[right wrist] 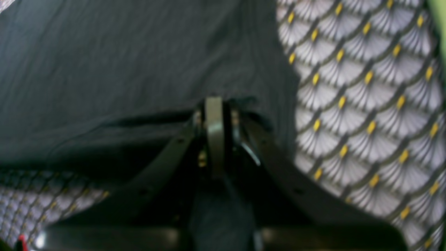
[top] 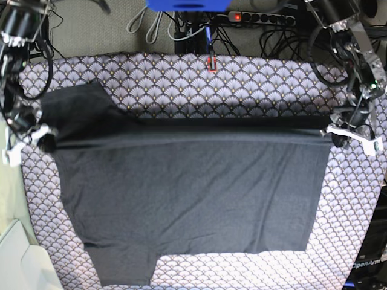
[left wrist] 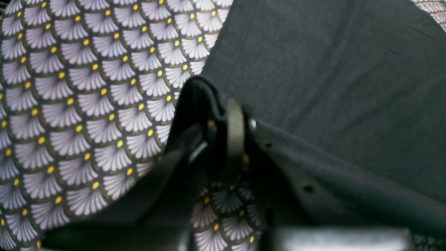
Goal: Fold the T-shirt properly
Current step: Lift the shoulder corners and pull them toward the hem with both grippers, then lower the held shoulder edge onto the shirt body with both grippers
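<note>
Presently the T-shirt (top: 193, 199) lies plain side up on the scallop-patterned cloth (top: 242, 84), its far edge lifted taut (a straight fold) between left gripper (top: 334, 136) and right gripper (top: 45, 140), both clamped on it.

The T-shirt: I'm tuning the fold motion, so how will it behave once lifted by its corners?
Probably floppy: the T-shirt hangs from a taut edge between the left gripper and right gripper. Likely light, since two pinches carry its edge. It may drag on the patterned cloth.
</note>
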Tool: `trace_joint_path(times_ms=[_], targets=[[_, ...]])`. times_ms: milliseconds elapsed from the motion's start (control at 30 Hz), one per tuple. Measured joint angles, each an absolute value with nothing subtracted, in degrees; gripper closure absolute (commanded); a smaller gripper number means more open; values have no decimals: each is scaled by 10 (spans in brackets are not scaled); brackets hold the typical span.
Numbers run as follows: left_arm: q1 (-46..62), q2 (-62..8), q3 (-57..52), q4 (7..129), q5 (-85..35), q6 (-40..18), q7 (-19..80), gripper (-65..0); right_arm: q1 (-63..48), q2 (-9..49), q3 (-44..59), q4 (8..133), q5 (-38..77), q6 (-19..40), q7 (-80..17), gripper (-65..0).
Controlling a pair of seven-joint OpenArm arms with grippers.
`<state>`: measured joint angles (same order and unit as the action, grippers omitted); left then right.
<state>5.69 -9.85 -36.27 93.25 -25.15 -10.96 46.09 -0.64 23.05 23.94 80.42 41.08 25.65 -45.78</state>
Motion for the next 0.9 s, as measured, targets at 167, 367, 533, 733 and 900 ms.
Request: trace_joint_path(times_ms=[167,367,533,733,900], targets=[[39,-98,-359,907,-254,-110,461,-4,57,229,228,761,353,256,-454,0],[6,-99,-360,861,-253,-110,457,-4,109,229,204,703,348,256,-452,0],[-24,-98,-360,840,-251,-109,456,-4,143,230,178,664,348,255,-452,0],[-61,-99,-359,837,-251,-108,455,-4,170,232,130,628,349,255,-390,0],[-85,-100,-360,836,-251,-108,454,-4,192,233,93,580,346,252,-371,0]])
